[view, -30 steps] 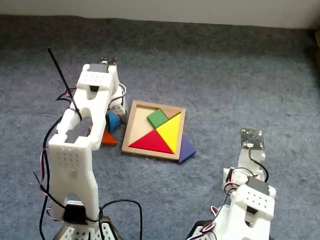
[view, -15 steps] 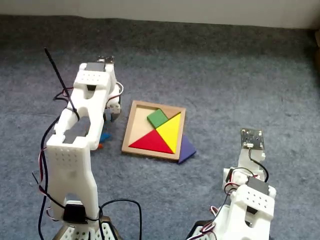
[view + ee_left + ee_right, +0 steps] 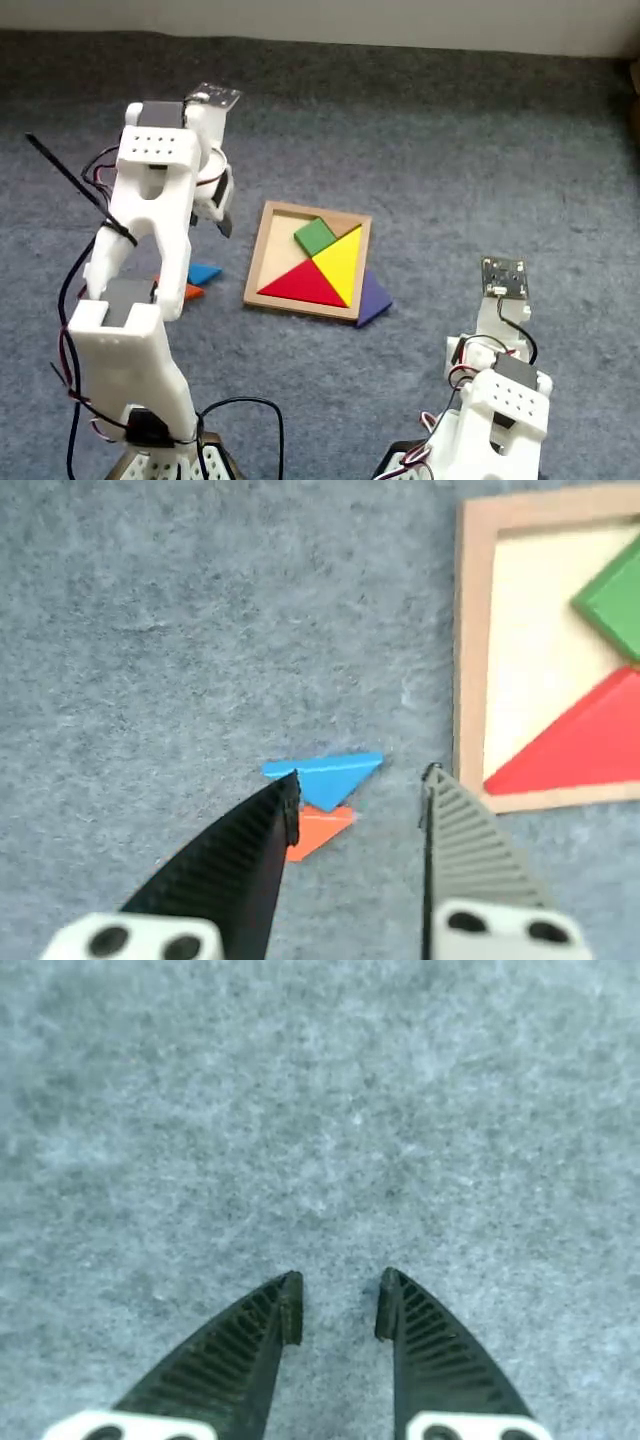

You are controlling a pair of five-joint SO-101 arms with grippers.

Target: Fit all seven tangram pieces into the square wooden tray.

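Note:
The square wooden tray [image 3: 264, 250] [image 3: 470, 640] lies mid-carpet and holds a green square [image 3: 315, 237] [image 3: 612, 598], a yellow triangle [image 3: 340, 263] and a red triangle [image 3: 303, 285] [image 3: 580, 750]. A purple piece [image 3: 373, 298] sticks out from under the tray's right edge. Left of the tray lie a blue triangle [image 3: 204, 273] [image 3: 325, 770] and an orange piece [image 3: 190, 291] [image 3: 315, 832], touching. My left gripper [image 3: 222, 215] [image 3: 360, 790] hangs open above these two, holding nothing. Low at the right, my right gripper [image 3: 338, 1305] is open over bare carpet.
Grey-blue carpet [image 3: 480, 160] covers the whole work area. The left arm [image 3: 140, 260] partly hides the loose pieces from above. The right arm's body [image 3: 500, 380] stands at the lower right, away from the tray.
The left arm has drawn back and risen, swinging left away from the tray. The blue and orange pieces, earlier mostly under it, now lie partly uncovered on the carpet. The right arm stayed still.

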